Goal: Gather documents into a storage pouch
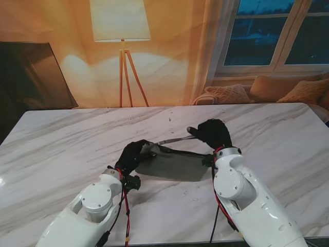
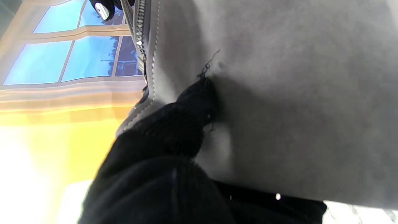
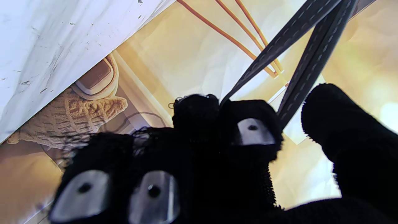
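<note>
A flat grey storage pouch [image 1: 172, 165] is held up over the marble tabletop [image 1: 61, 149], between the two arms and near the robot's edge. Its long axis runs left to right across the stand's view, so each hand meets one end of it. The left hand [image 1: 132, 156] is clamped on the pouch's left end; in the left wrist view a gloved fingertip [image 2: 199, 99] is pressed into the soft cloth beside the zipper [image 2: 140, 37]. The right hand [image 1: 213, 133] is raised at the far right end, and its fingers [image 3: 252, 130] are closed around a dark stitched strap [image 3: 298, 71], which runs up between them as two bands. The strap appears to be pulled taut, a thin raised line drawn from the pouch's top left corner to the right hand.

No documents can be made out in any view, so the opening step is judged to be in hand, not the filling. The coming move turns on the mouth facing up: papers would have to be brought in from above, along the short axis.

The pouch is a matte, felt-like grey fabric with metal zipper teeth, limp enough to sag. The tabletop is smooth, white and grey-veined. Both hands are covered by black knitted gloves
</note>
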